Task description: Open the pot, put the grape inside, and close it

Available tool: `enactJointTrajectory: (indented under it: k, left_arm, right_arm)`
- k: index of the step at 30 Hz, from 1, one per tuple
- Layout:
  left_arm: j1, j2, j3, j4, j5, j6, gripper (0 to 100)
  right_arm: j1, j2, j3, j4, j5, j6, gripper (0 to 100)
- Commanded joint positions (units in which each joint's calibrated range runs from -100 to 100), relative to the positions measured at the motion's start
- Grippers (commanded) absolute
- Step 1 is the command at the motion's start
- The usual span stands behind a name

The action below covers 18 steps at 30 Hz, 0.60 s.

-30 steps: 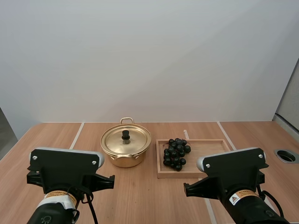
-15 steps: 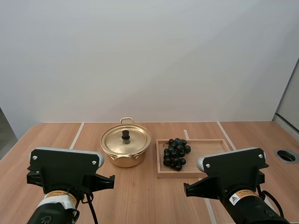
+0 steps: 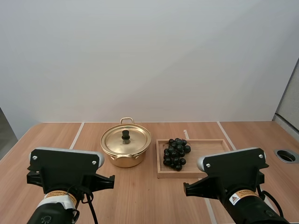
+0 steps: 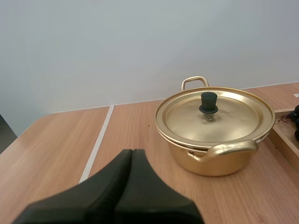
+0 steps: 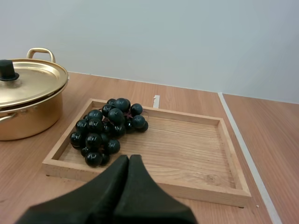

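Gold pot (image 3: 124, 161), lid (image 3: 134, 140) on, on the wooden worktop (image 3: 149, 200) just beside a wooden tray (image 3: 210, 148), dark grapes (image 3: 176, 153) lying in the tray's end nearest the pot, left pincer (image 4: 132, 153) closed and empty facing the pot, right pincer (image 5: 129, 158) closed and empty facing the tray.

1. A light wooden table (image 3: 145, 191) stretched across the scene, its top crossed by thin pale lines (image 3: 76, 136) running away from the viewer.
2. A shallow rectangular wooden tray (image 3: 208, 151) lay flat on the table, right of centre.
3. A round, dark-rimmed hole (image 3: 286, 156) sat in the tabletop near its right edge.
4. A plain white wall (image 3: 149, 60) stood behind the table.
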State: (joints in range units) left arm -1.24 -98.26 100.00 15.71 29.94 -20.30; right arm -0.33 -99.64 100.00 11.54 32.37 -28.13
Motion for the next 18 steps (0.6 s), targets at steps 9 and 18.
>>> enactJointTrajectory:
  k: [9, 18]
  left_arm:
    - [0.09, -0.35, -0.06, -0.04, -0.86, 0.85, 0]
    - [0.09, -0.09, -12.82, -0.04, -1.20, 0.95, 0]
  right_arm:
    - [-0.16, -0.36, 0.00, 1.36, -12.62, 0.20, 0]
    - [-0.16, 1.88, -13.31, 1.60, -5.72, 0.20, 0]
